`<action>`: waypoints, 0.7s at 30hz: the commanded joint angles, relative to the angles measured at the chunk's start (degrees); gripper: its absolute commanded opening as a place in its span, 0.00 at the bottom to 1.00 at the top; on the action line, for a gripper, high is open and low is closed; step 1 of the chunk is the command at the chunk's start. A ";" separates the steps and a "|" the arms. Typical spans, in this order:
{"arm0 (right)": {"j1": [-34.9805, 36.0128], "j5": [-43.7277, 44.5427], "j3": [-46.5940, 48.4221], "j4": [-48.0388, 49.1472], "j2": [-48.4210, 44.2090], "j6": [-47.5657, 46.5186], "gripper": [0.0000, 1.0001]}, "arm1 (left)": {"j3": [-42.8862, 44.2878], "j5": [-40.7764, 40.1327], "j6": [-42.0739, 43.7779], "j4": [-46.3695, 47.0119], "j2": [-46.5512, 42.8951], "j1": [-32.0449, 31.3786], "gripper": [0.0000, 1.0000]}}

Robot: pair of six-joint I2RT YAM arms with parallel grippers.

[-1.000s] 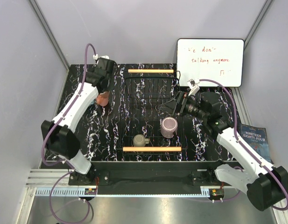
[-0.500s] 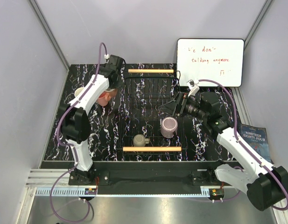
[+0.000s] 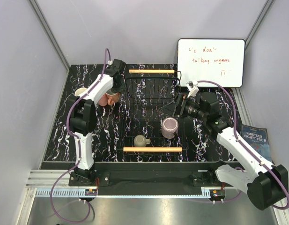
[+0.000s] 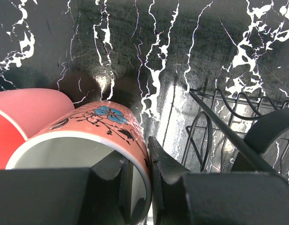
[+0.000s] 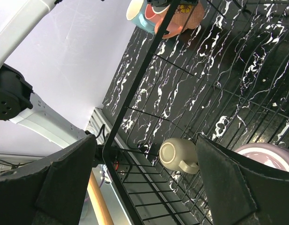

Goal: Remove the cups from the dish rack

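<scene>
My left gripper (image 3: 113, 92) is shut on the rim of the terracotta mug (image 3: 110, 98), just outside the left side of the black wire dish rack (image 3: 177, 93). In the left wrist view one finger is inside the flowered mug (image 4: 92, 126) and one outside, and the pink mug (image 4: 27, 112) lies beside it. The light blue mug (image 3: 80, 92) stands further left. The mauve mug (image 3: 170, 126) and the olive-grey mug (image 3: 141, 140) sit in the rack. My right gripper (image 3: 174, 107) is open and empty above the rack, behind the mauve mug.
The rack has wooden handles at its far end (image 3: 151, 71) and near end (image 3: 152, 149). A whiteboard (image 3: 211, 62) leans at the back right. A book (image 3: 256, 140) lies at the right edge. The cell walls close in on both sides.
My left arm has folded in and carried the terracotta mug slightly right, toward the rack; the light blue mug has come into view. My right arm has barely moved.
</scene>
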 commanded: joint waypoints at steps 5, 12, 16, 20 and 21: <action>0.43 0.63 1.61 0.79 0.94 -1.61 0.94 | 1.79 0.91 0.08 4.06 1.38 0.11 0.00; 0.34 0.72 1.44 0.70 0.59 -1.96 0.94 | 1.70 2.40 -0.35 4.50 3.84 0.20 0.00; 0.34 1.07 1.26 0.00 -0.11 -2.31 0.94 | 1.09 3.90 -1.23 4.67 4.73 0.11 0.00; 0.34 1.33 1.17 -0.18 -0.29 -2.40 0.94 | -0.76 3.99 -1.67 5.55 3.94 -0.32 0.00; 0.34 1.34 1.17 -0.18 -0.29 -2.49 0.94 | -1.37 3.81 -1.76 5.81 3.76 -0.50 0.00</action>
